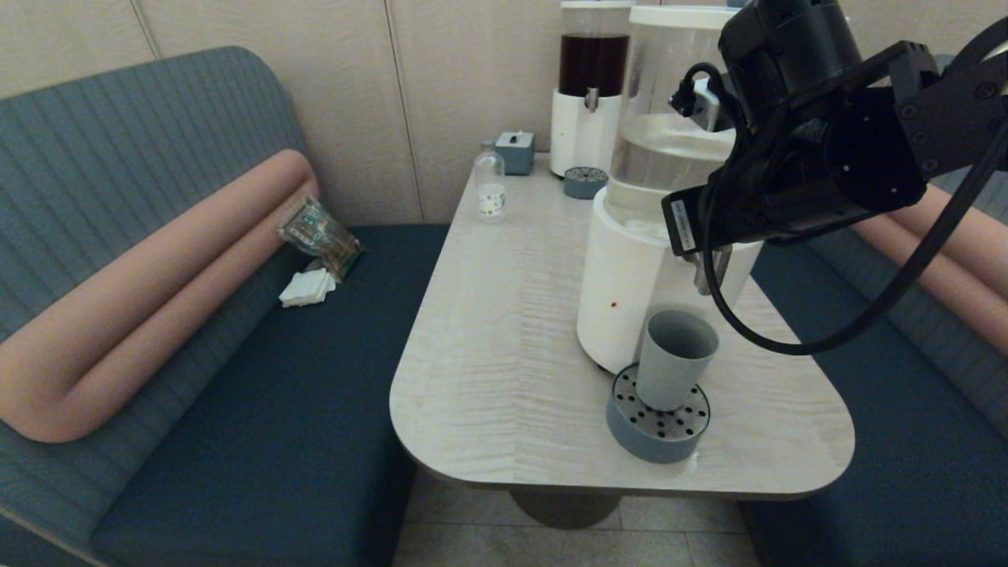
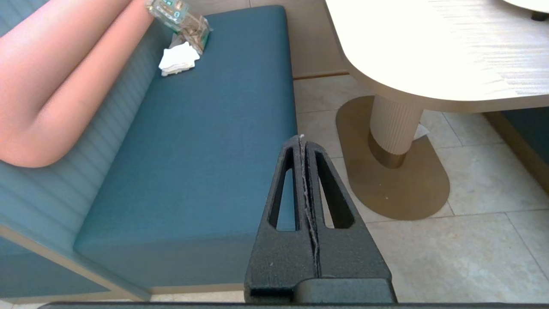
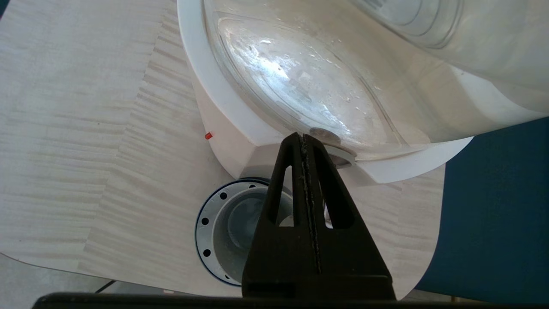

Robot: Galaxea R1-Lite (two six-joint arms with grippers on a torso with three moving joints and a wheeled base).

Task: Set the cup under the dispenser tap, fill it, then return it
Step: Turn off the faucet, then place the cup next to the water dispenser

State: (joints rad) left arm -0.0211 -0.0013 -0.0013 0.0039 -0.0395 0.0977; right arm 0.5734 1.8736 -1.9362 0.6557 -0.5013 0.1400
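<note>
Cup point(image 1: 675, 358) stands upright on the round perforated blue-grey drip tray point(image 1: 658, 425) at the near right of the tabletop point(image 1: 504, 331), touching nobody's fingers; its open mouth sits just in front of the big white-based dispenser point(image 1: 622, 291) with the clear tank; the dispenser tap point(image 1: 713, 272) is mostly hidden behind the right arm, directly above the cup; right end effector point(image 3: 303, 139) hovers above the cup at the tap, fingers clenched together, tips against the dispenser's front where base meets tank, grasping nothing; cup interior point(image 3: 240, 223) shows below it inside the tray ring; left end effector point(image 2: 301, 139) is parked low off the tabletop's left, over the blue bench seat point(image 2: 193, 150), fingers clenched, empty; far on the tabletop: small clear bottle point(image 1: 490, 187), dark-red dispenser point(image 1: 589, 87), second drip tray point(image 1: 585, 182).
</note>
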